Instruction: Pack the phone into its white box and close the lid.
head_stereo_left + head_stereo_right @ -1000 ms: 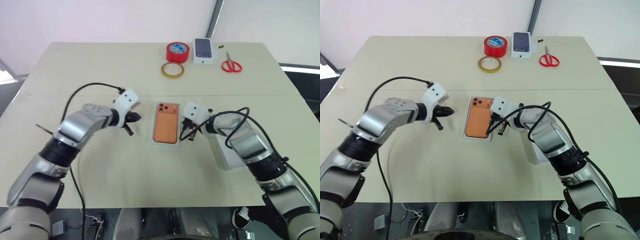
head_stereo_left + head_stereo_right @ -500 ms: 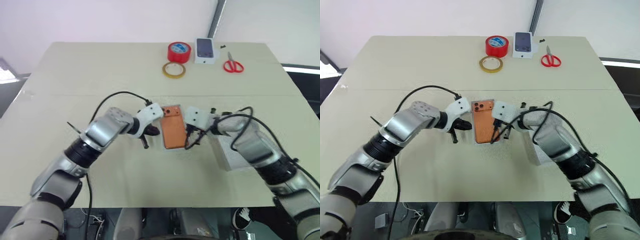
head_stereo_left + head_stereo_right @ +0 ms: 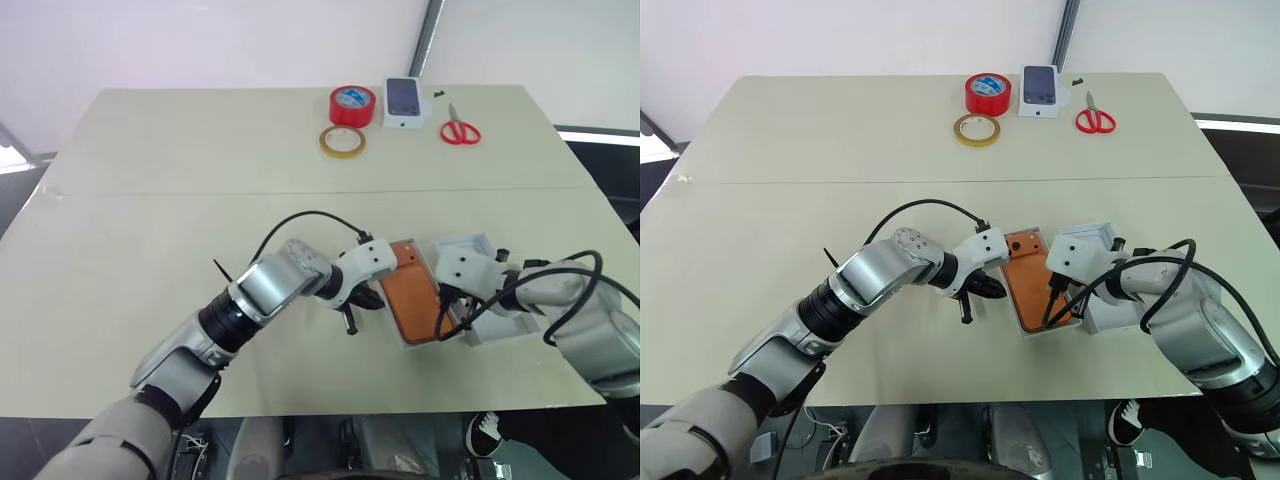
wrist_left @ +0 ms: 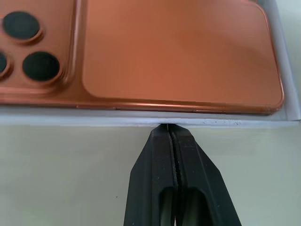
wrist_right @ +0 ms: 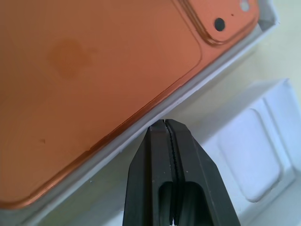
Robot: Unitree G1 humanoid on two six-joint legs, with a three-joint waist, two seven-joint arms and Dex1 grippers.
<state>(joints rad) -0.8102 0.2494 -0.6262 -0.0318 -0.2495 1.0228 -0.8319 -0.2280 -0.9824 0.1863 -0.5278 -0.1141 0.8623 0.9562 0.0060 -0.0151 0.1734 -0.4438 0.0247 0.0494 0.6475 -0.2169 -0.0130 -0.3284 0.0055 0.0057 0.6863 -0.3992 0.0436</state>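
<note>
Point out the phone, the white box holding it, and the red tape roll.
phone (image 3: 410, 300), left eye view, middle of its orange back.
white box (image 4: 141, 121), left wrist view, the white rim along the phone's long edge.
red tape roll (image 3: 988, 94), right eye view, its top face.

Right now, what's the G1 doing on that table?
Packing the phone: it lies camera side up in the white box. Both tools are shut, the left tool against one long wall of the box, the right tool against the opposite one, holding nothing. The lid, beside the box on the robot's right, is not on yet.
</note>
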